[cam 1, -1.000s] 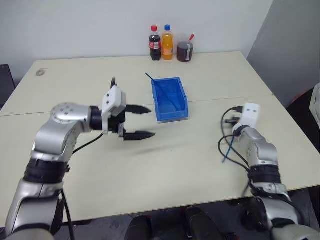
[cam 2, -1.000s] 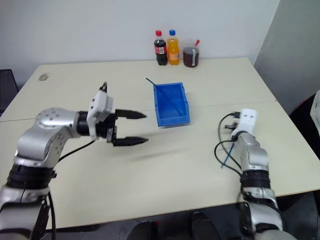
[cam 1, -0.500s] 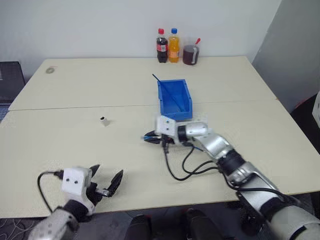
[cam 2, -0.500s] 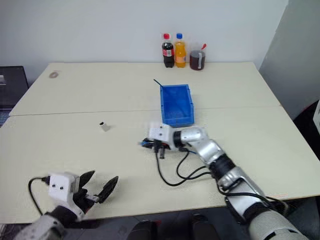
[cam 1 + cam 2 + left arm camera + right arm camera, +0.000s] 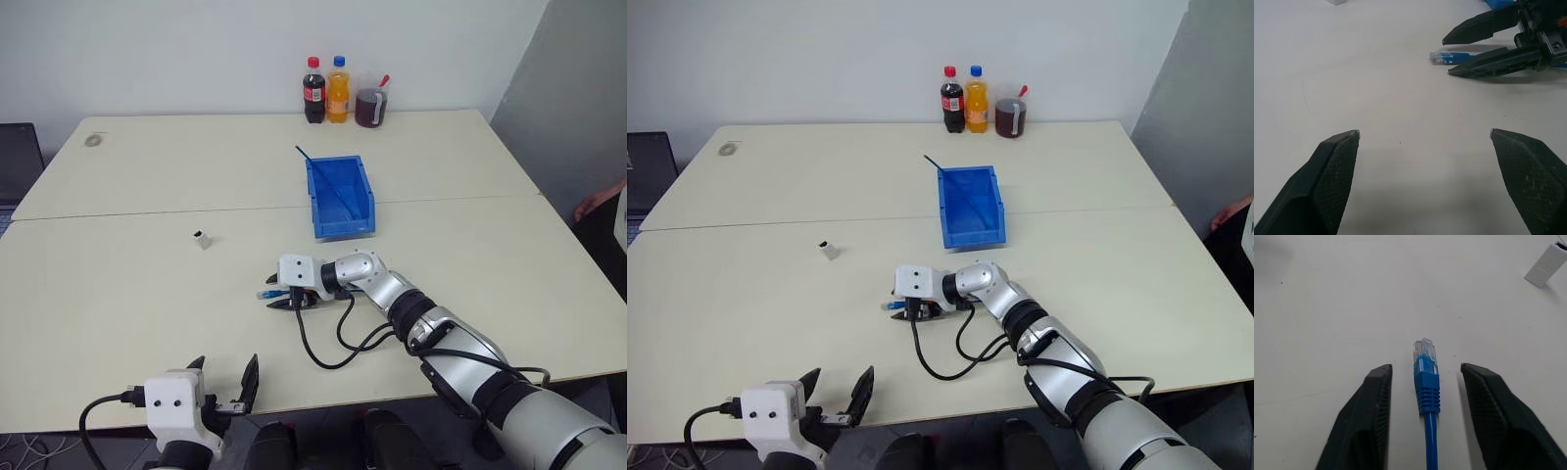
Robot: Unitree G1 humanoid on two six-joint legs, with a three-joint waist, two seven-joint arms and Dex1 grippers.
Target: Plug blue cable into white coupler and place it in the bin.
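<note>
Blue cable (image 5: 1426,382) lay flat on the pale bench (image 5: 118,294) near its middle, its clear plug between the parted fingers of the right tool (image 5: 277,299), released and touching neither, with bare surface all round toward the near and left edges. The white coupler (image 5: 203,238) stood apart toward the left edge, and the bin (image 5: 339,197) sat beyond toward the far edge, a dark blue cable (image 5: 306,157) poking from its far left corner. Three drinks (image 5: 338,90) lined the far edge, and the left tool (image 5: 223,384) hung spread wide at the near edge, holding nothing.
</note>
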